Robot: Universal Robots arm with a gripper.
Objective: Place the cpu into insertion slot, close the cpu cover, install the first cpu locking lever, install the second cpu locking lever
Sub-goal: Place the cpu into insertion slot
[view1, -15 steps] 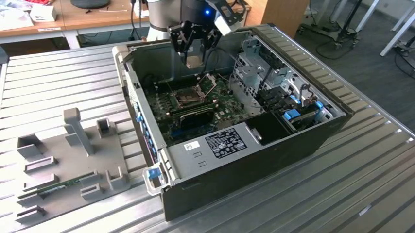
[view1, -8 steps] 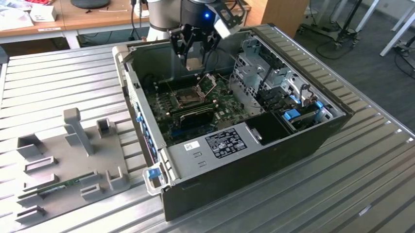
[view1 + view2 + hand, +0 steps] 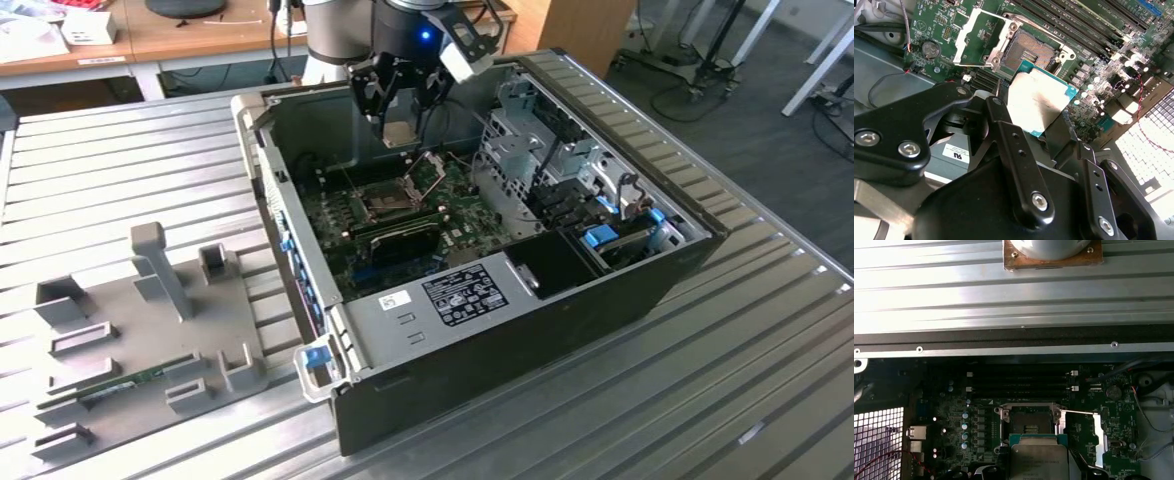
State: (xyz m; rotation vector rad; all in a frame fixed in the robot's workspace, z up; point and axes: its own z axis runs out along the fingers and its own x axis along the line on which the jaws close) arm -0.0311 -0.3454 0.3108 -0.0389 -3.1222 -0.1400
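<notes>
My gripper (image 3: 398, 122) hangs over the open computer case and is shut on the cpu (image 3: 398, 134), a flat square chip with a dull metal top. In the second wrist view the black fingers (image 3: 1004, 131) clamp the cpu (image 3: 1040, 99) by its edges, a little above the board and beside the insertion slot (image 3: 1030, 50). The insertion slot (image 3: 384, 207) lies bare, dark inside its silvery rim. The cpu cover (image 3: 972, 36) stands swung open on its hinge next to the slot. In the first wrist view the cpu (image 3: 1040, 460) sits just short of the slot (image 3: 1029, 422), with the cover (image 3: 1097, 436) raised to one side.
The case walls (image 3: 274, 190) surround the green motherboard (image 3: 334, 215). Long black memory slots (image 3: 400, 238) run beside the socket, and a metal drive cage (image 3: 534, 150) stands at the exterior view's right. A grey fixture tray (image 3: 134, 330) holding a memory stick (image 3: 127, 385) lies on the ribbed table.
</notes>
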